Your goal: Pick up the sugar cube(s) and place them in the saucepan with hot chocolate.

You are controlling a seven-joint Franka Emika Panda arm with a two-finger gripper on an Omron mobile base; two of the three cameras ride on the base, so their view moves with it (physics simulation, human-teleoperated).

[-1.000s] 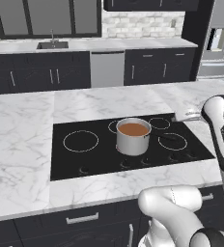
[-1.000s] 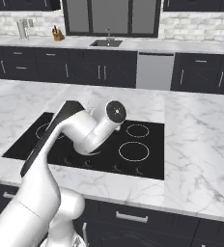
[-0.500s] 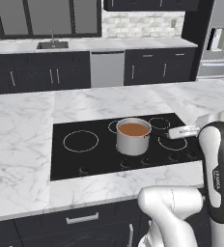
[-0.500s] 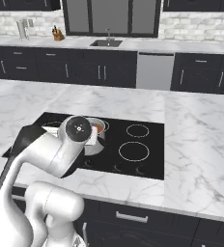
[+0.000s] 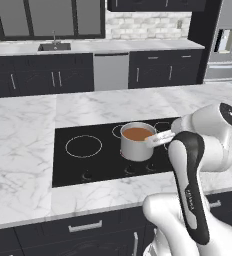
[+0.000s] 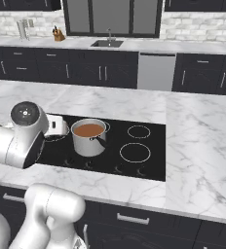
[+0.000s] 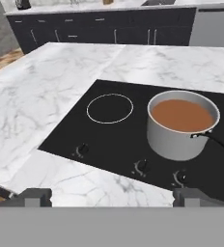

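Observation:
The saucepan (image 5: 136, 145) (image 6: 88, 141) (image 7: 179, 132) is a shiny steel pot standing in the middle of the black cooktop (image 5: 83, 167) (image 7: 109, 140). It is filled with hot chocolate (image 7: 182, 115) (image 5: 137, 133), a flat reddish-brown surface. A dark handle (image 7: 220, 141) sticks out from the pot's right side. My gripper (image 7: 116, 197) hovers above the cooktop's front edge, in front of the pot and apart from it. It is open, its tips wide apart with nothing between them. The white hand (image 5: 157, 139) (image 6: 56, 125) appears beside the pot. The sugar cubes are out of view.
The cooktop sits in a white marble island (image 5: 23, 145) (image 7: 46, 91). Control knobs (image 7: 140, 167) line its front edge, and burner rings (image 7: 110, 108) (image 6: 135, 151) flank the pot. Dark cabinets, a sink (image 5: 53, 46) and a steel fridge (image 5: 228, 40) stand behind.
The arm has swung and folded down in front of the island, bringing the hand low near the pot. The pot has not moved. The gripper stays open.

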